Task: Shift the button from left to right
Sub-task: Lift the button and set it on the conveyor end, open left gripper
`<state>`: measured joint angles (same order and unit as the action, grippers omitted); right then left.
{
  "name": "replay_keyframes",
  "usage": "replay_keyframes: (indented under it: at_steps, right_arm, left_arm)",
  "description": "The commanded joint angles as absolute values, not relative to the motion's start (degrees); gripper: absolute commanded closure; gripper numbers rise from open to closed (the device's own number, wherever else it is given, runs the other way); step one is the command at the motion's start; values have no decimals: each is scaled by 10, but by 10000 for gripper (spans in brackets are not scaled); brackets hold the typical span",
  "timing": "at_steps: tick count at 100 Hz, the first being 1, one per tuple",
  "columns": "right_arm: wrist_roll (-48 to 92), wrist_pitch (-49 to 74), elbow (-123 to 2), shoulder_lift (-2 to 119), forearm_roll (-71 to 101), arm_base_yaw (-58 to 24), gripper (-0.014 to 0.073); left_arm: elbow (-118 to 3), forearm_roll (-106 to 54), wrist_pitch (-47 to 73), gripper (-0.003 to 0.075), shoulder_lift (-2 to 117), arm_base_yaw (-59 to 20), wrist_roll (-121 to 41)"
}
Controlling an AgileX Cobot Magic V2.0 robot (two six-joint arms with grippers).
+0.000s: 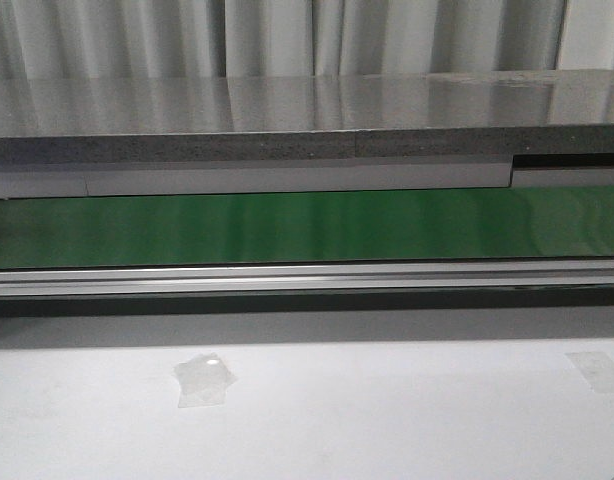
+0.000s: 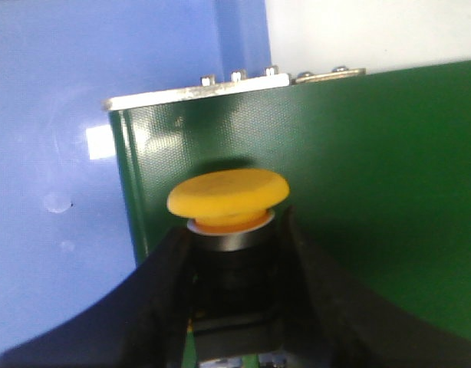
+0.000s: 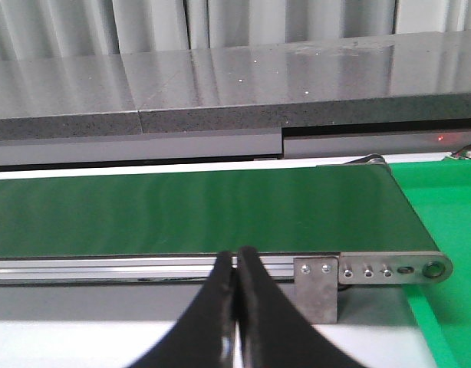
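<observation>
Over the near-left end of the green conveyor belt (image 2: pixel 358 199), as the left wrist view shows it, the button (image 2: pixel 228 198) is being held by the left gripper (image 2: pixel 234 295). Its black fingers (image 2: pixel 163 291) are being kept parted only as wide as the button's black body, which is being clamped from both sides just beneath the yellow-orange cap. Whether the body is being rested on the belt or carried above it cannot be told. For the step in hand, the grasp is best being kept low on the body and square, so that the cap is not being squeezed or tilted while it is being set down at the belt's left end. The right gripper (image 3: pixel 236 307) is being kept clenched on nothing, fingers touching, at nine o'clock of the belt's end bracket (image 3: pixel 373 271). Neither arm is being shown in the front view.
</observation>
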<state>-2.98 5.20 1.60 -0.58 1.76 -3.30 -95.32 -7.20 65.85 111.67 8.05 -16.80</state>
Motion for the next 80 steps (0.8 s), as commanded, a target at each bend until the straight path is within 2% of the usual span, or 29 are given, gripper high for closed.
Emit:
replay_keyframes:
  at_steps: [1, 24, 42, 51, 80]
  right_arm:
    - [-30, 5, 7, -15, 14, -33, 694]
    - [-30, 5, 7, -15, 14, -33, 694]
    - [-30, 5, 7, -15, 14, -33, 694]
    - [-30, 5, 7, -15, 14, -33, 694]
    - [-30, 5, 7, -15, 14, -33, 694]
  left_arm:
    - [-970, -68, 655, 598, 1081, 69, -167]
    - [-970, -67, 674, 573, 1081, 66, -166]
    - [-970, -67, 680, 412, 1081, 66, -166]
    - [-970, -67, 680, 360, 1081, 66, -166]
    - [-970, -71, 670, 347, 1073, 66, -172]
